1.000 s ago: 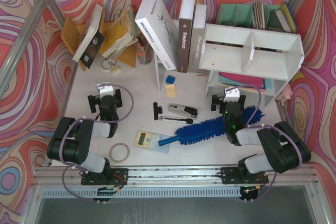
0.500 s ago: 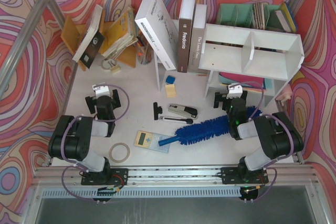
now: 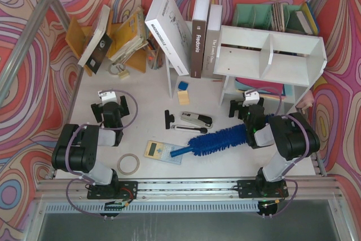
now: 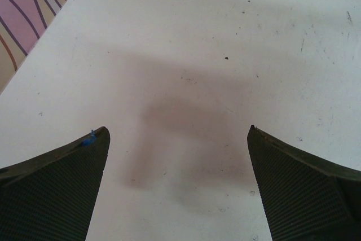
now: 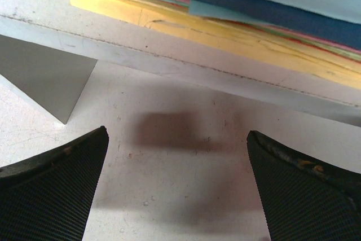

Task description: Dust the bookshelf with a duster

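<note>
overhead camera views the whole table [image 3: 146, 97]; both wrist cameras face it close up.

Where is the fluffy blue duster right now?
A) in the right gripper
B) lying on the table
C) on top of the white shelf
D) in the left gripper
B: the duster lies flat on the table; the left gripper and right gripper are open and empty.

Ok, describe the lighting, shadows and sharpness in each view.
Top view: even light, sharp, no glare, dim under the bookshelf. Left wrist: sharp table, soft grey shadow between the open fingers. Right wrist: darker shadow ahead of the fingers, paper stack crisp.
</note>
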Controlling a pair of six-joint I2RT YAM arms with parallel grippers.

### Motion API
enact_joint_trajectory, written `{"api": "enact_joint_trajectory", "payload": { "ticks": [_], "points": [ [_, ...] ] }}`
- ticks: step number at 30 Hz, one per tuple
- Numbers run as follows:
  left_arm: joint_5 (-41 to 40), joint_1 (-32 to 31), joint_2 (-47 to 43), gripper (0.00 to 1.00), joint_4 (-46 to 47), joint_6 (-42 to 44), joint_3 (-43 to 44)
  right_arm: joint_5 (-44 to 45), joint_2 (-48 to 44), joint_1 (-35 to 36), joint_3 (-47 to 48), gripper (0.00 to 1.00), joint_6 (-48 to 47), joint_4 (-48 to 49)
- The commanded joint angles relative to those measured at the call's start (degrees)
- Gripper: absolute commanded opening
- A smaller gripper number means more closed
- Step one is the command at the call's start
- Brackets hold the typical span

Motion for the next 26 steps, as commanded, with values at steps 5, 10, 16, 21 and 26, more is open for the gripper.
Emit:
{"api": "enact_joint_trajectory", "payload": {
  "ticks": [5,10,16,21,26],
  "points": [
    [0.6,0.4,-0.1,0.98,0.4,-0.9,0.5,1.4,0.3,-0.5,1.7,0.99,1.3,2.4],
    [0.6,0.4,-0.1,0.98,0.4,-0.8,0.5,1.4,0.3,-0.5,1.6,0.99,1.3,2.3],
    [0.7,0.4,-0.1,0.98,0.4,-0.8,0.5,1.4,0.3,-0.5,1.7,0.99,1.3,2.3],
    [0.7,0.4,0.0,0.98,0.4,-0.8,0.5,1.4,0.3,-0.5,1.9,0.99,1.4,2.0],
    [0.7,0.4,-0.1,0.98,0.4,-0.8,0.5,1.2,0.3,-0.5,1.8,0.99,1.5,2.0]
  ]
}}
